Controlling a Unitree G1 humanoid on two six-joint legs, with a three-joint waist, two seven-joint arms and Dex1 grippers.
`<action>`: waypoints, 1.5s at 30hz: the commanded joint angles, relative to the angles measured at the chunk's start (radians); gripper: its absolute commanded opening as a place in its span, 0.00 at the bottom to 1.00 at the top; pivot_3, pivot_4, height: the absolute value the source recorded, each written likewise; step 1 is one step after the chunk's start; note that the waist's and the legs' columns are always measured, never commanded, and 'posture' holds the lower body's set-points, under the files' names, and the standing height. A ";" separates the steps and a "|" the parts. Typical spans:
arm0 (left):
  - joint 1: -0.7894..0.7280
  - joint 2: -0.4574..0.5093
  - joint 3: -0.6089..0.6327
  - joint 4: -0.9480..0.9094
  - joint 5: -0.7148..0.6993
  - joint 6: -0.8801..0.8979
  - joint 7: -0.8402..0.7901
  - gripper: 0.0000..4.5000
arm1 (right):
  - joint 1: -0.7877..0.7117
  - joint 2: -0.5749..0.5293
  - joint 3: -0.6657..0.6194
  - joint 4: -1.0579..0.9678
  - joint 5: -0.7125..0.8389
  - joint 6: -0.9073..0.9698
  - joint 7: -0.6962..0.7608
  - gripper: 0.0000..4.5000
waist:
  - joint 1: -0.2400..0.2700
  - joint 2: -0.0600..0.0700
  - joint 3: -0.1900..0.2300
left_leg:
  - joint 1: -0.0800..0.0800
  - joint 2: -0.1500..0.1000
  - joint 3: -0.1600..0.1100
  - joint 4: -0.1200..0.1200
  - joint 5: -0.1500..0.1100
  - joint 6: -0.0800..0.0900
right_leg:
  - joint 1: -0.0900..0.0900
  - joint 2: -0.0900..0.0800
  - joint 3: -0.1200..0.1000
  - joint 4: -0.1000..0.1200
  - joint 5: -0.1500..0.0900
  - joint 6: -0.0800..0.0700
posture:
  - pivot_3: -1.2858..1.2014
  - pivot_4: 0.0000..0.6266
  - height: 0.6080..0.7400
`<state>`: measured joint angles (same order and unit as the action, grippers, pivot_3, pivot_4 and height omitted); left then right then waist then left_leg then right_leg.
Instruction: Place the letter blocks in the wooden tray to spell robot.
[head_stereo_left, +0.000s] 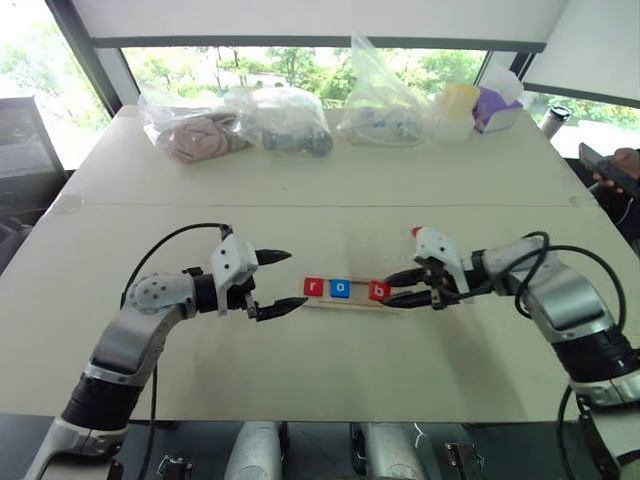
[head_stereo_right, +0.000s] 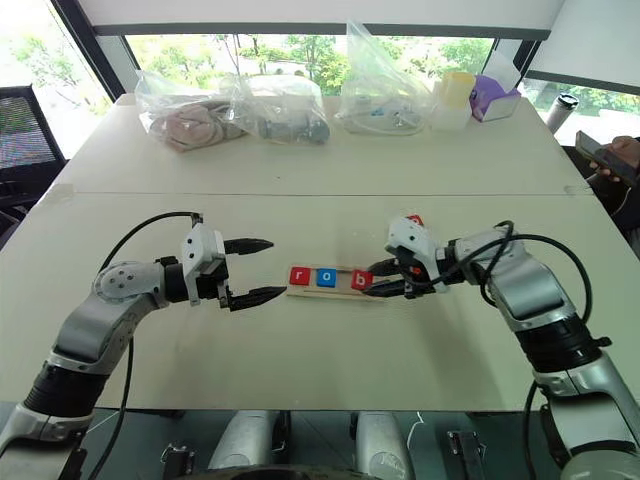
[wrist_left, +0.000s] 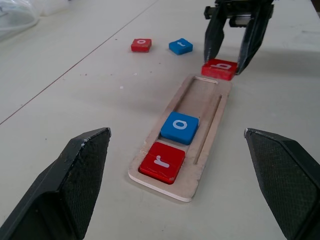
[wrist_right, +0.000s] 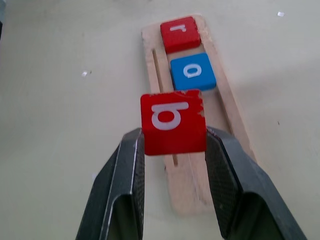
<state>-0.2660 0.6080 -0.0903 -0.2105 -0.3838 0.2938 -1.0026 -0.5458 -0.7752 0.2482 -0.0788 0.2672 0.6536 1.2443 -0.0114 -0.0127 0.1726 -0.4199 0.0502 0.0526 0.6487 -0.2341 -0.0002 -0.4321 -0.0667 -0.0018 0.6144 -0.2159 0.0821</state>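
1. The wooden tray (wrist_left: 210, 115), a long, shallow strip of pale wood with a thin raised rim, lies near the middle of the table (head_stereo_left: 330, 350), somewhat toward its near edge, lengthwise between the two arms.
2. Two letter blocks sit in the tray at the end nearest the left gripper (head_stereo_left: 270, 284): a red "r" block (wrist_left: 162, 161) at the very end and a blue "o" block (wrist_left: 179, 127) just beside it. The rest of the tray is bare wood.
3. The right gripper (wrist_right: 174, 142) is clamped on a red "b" block (wrist_right: 173, 122), its two black fingers pressing opposite edges, the block held at the tray's other end.
4. The left gripper hangs over the table just off the "r" end of the tray, fingers spread wide and holding nothing.
5. A second red "o" block (wrist_left: 141, 45) and a blue "t" block (wrist_left: 180, 46) lie loose on the table beyond the tray, toward the far side.
6. Clear plastic bags (head_stereo_left: 285, 120) and containers (head_stereo_left: 455, 110) line the table's far edge, well apart from the tray.
7. A person's hand (head_stereo_left: 620, 165) holding a phone shows past the far right corner.
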 joint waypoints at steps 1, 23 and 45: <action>0.003 0.016 0.022 -0.040 -0.021 -0.019 -0.025 1.00 | -0.056 0.039 0.048 0.028 -0.061 -0.016 -0.051 0.25 | 0.000 0.000 0.000 | -0.001 0.000 0.000 0.000 0.000 0.000 | -0.001 0.000 0.000 0.000 0.000 0.000 | 0.52 0.24 1.00; 0.005 -0.002 0.014 -0.043 -0.003 -0.023 0.002 1.00 | -0.086 0.064 0.113 0.095 -0.189 -0.155 -0.056 0.25 | 0.001 0.000 0.000 | -0.006 0.000 0.000 0.001 0.000 0.000 | -0.004 0.002 0.000 0.001 0.000 0.000 | 0.52 0.24 1.00; 0.007 -0.014 0.008 -0.040 0.005 -0.022 0.019 1.00 | -0.098 0.082 0.133 0.088 -0.204 -0.147 -0.042 0.69 | 0.001 0.000 0.000 | -0.006 0.000 0.000 0.001 0.000 0.000 | -0.004 0.002 0.000 0.001 0.000 0.000 | 0.52 0.24 1.00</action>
<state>-0.2586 0.5948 -0.0912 -0.2163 -0.3795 0.2871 -0.9876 -0.6182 -0.6964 0.3841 0.0254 0.0634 0.5153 1.2018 -0.0108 -0.0127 0.1726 -0.4255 0.0506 0.0522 0.6502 -0.2337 0.0000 -0.4359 -0.0643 -0.0020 0.6154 -0.2157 0.0826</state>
